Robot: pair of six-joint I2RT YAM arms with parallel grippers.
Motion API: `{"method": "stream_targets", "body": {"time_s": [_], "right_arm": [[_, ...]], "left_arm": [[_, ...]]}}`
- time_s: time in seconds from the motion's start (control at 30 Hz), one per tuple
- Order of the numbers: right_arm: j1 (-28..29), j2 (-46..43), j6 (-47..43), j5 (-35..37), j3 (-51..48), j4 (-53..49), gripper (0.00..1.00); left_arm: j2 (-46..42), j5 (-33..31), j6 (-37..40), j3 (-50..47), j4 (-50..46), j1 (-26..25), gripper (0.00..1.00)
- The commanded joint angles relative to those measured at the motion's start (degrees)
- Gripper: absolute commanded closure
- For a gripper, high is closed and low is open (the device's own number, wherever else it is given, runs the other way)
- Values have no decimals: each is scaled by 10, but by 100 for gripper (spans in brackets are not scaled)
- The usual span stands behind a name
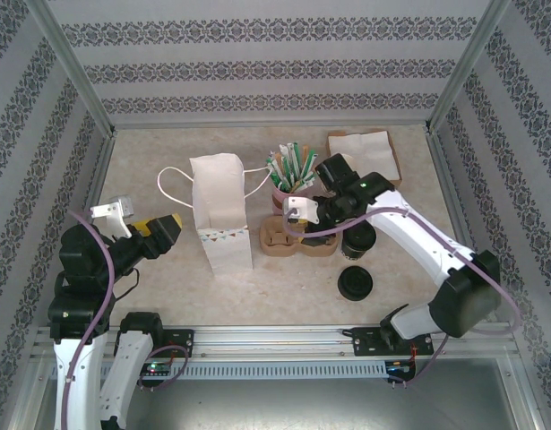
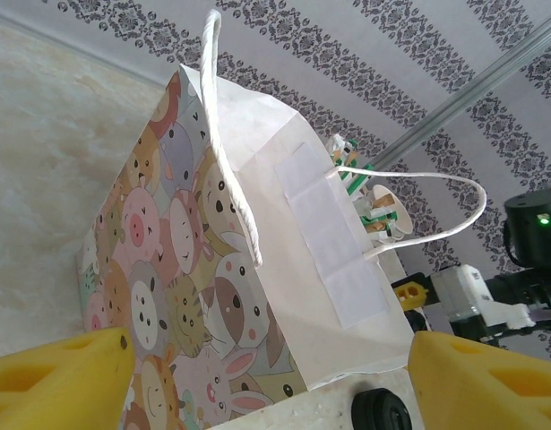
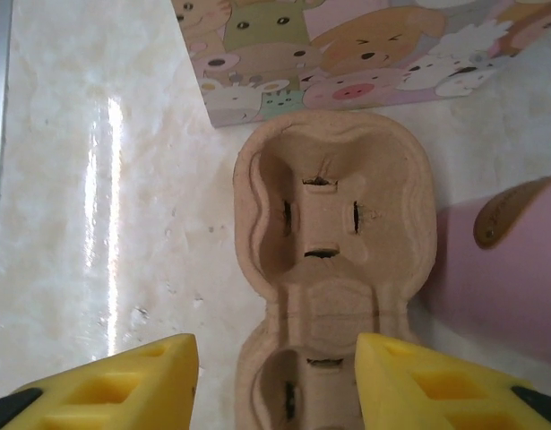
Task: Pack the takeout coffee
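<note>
The bag (image 2: pixel 284 269) is matt paper, plain white on one side and colour-printed on another. The cup carrier (image 3: pixel 333 224) is rough, matt brown pulp. The counter (image 3: pixel 96 179) is smooth and glossy. The right gripper (image 3: pixel 275 345) has fingers (image 3: pixel 105 385) of matt yellow plastic.

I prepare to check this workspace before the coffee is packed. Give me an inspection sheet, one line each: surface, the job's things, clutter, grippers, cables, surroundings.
Surface: pale marbled table top; no spill seen.
Job's things: dark takeout coffee sits right of the pulp cup carrier, partly under the right arm; white paper bag upright, left of the carrier.
Clutter: loose black lid toward the near edge; pink cup of green-and-white sticks; napkins.
Grippers: left gripper open, facing the bag; right gripper open above the carrier, holding nothing.
Cables: purple cable runs along each arm; no snag seen.
Surroundings: patterned walls, metal frame posts.
</note>
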Motion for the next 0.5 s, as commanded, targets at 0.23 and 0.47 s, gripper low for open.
{"method": "stream_targets", "body": {"time_s": [0.23, 0.47], "right_arm": [[-12, 82, -97, 36, 27, -16, 58], [-10, 114, -80, 67, 31, 11, 57]], "left_arm": [[-5, 1, 33, 2, -17, 4, 18], [-6, -3, 36, 2, -18, 4, 18]]}}
